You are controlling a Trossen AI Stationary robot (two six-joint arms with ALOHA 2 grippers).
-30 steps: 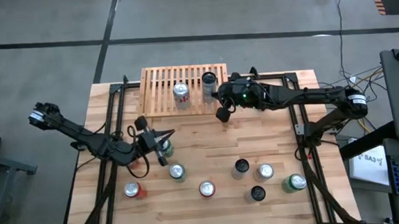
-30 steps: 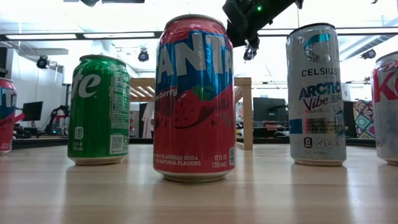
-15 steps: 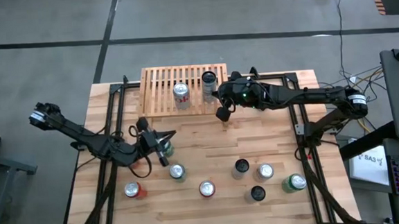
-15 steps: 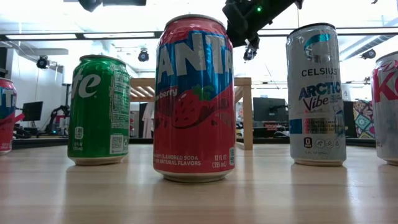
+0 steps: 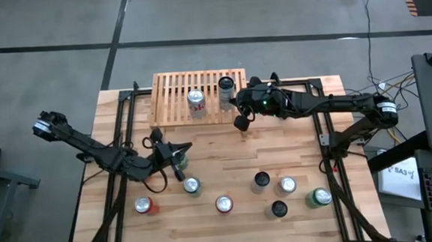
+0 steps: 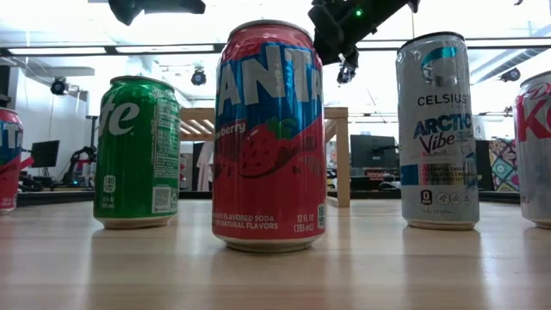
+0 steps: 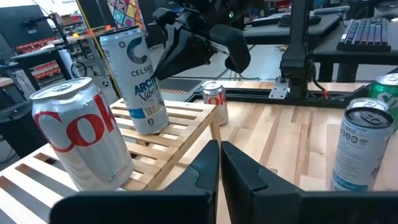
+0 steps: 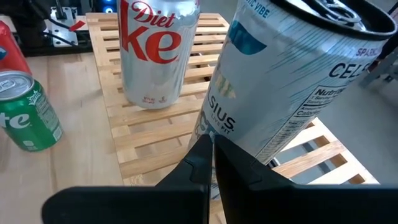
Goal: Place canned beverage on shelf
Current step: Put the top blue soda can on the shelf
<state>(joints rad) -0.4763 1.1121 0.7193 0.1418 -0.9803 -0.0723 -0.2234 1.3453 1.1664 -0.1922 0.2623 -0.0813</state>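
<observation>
Two cans, your Diet Coke can (image 5: 196, 102) and Celsius can (image 5: 226, 90), stand on the shelf (image 5: 171, 94) at the tabletop's (image 5: 226, 158) twelve o'clock, high view. Right pincer (image 5: 241, 122) sits closed, empty, at the shelf's four o'clock corner; left pincer (image 5: 174, 155) closed beside a green can (image 5: 181, 162). Low view: Fanta can (image 6: 269, 133) fills centre. Left wrist: fingers (image 7: 205, 168) together facing the shelf. Right wrist: fingers (image 8: 202, 158) together near the Celsius can.
</observation>
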